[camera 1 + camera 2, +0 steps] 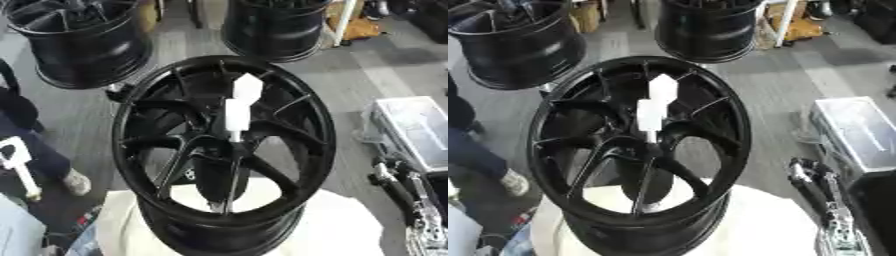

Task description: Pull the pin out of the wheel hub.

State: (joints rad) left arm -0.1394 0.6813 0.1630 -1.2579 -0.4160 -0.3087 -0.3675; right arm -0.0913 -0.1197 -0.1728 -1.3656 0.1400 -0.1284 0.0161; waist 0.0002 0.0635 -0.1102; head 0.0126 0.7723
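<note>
A white, blocky plastic pin (239, 107) stands upright in the centre of the glossy black spoked wheel hub (579, 120). The right robot hand (820, 192) shows at lower right, away from it; whether its fingers are apart or together I cannot tell.

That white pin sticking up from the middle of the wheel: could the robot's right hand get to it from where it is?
Probably yes. The white pin stands clear above the wheel hub, nothing covering it, and the right hand waits low beside the wheel's rim, with open space between.

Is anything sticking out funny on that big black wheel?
Yes. A white pin stands up out of the middle of the black wheel hub, its blocky top leaning a little to the right. It is the only white piece on the wheel. No hand touches it; the right hand sits low at the right.
</note>
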